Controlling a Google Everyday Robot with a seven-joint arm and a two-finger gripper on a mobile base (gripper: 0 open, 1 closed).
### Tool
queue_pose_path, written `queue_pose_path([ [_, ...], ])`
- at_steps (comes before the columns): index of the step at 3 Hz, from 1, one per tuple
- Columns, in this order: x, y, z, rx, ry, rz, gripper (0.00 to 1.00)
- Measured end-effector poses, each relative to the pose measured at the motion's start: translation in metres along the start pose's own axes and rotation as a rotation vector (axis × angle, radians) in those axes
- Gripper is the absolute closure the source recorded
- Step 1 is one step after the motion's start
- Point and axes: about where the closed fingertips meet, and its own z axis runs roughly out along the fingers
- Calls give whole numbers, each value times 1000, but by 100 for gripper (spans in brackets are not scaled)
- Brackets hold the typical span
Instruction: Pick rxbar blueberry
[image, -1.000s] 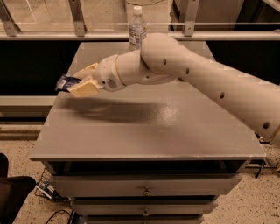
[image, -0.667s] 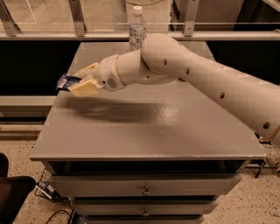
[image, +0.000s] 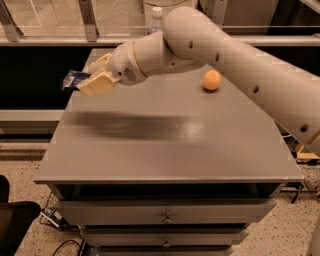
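The rxbar (image: 73, 79) is clamped in the clenched gripper (image: 86, 78), raised above the left rear edge of the table (image: 165, 150), and the lift is judged best completed with the clamp held firm and the bar drawn straight upward.

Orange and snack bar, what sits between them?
In the camera view, only the gripper, closed on the snack bar at the left edge of the tabletop, and its wrist; toward the orange the surface is bare.
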Motion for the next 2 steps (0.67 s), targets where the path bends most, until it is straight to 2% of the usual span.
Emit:
queue_pose_path([
  [2, -50, -7, -46, -128, 37, -91, 100],
])
